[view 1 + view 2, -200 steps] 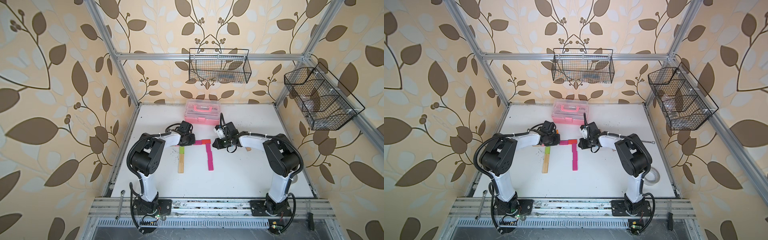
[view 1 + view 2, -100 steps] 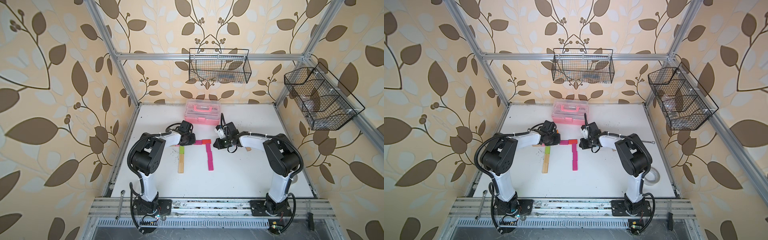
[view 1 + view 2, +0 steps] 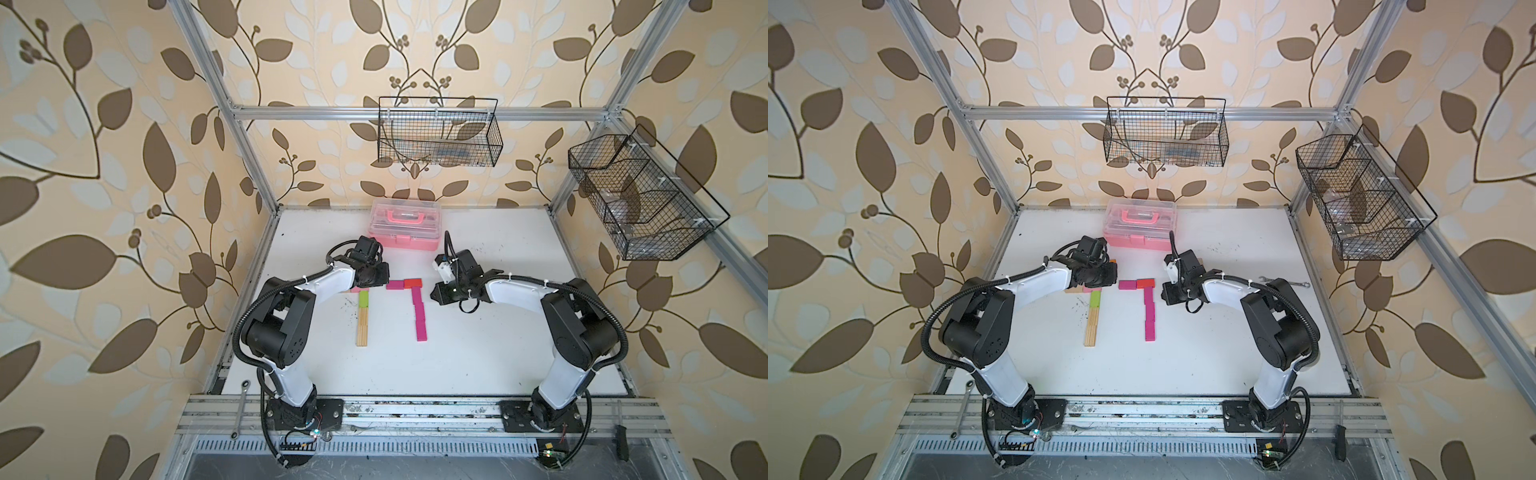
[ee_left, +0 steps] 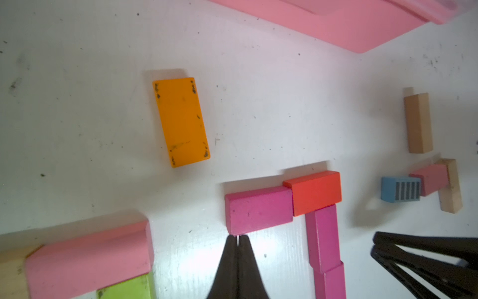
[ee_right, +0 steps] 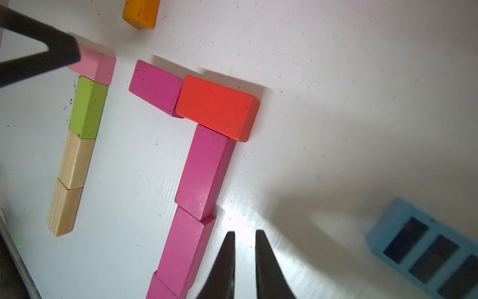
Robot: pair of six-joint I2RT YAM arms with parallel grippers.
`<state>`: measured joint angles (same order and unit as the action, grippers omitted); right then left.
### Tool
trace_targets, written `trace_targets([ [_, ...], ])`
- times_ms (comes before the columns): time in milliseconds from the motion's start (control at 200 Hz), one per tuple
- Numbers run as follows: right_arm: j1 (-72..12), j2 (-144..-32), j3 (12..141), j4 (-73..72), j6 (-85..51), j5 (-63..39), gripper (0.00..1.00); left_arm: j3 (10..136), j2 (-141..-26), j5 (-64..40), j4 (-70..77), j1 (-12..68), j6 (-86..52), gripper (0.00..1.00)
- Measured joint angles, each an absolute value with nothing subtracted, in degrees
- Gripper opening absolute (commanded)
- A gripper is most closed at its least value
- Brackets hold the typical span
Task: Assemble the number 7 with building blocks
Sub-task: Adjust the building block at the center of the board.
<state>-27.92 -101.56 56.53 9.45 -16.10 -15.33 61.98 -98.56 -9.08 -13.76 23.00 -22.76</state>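
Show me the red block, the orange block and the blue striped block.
red block (image 4: 315, 192), left wrist view, middle of its top face.
orange block (image 4: 181, 121), left wrist view, middle of its top face.
blue striped block (image 5: 424, 248), right wrist view, on its striped face.

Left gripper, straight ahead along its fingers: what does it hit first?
The magenta block joined to the red block: the shut left gripper points at its long side, tips right by it. Whether they touch is unclear.

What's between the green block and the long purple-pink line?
Nothing but bare white table; the right wrist view shows the green block and magenta line standing apart.
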Motion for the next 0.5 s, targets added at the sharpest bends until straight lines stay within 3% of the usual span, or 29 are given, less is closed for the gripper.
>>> trace_targets([
  [500,-28.38,-97.41,52.25,9.21,-16.53,-14.22,0.17,61.10,-101.51,-11.38,-13.06,33.08,-24.05,0.00],
])
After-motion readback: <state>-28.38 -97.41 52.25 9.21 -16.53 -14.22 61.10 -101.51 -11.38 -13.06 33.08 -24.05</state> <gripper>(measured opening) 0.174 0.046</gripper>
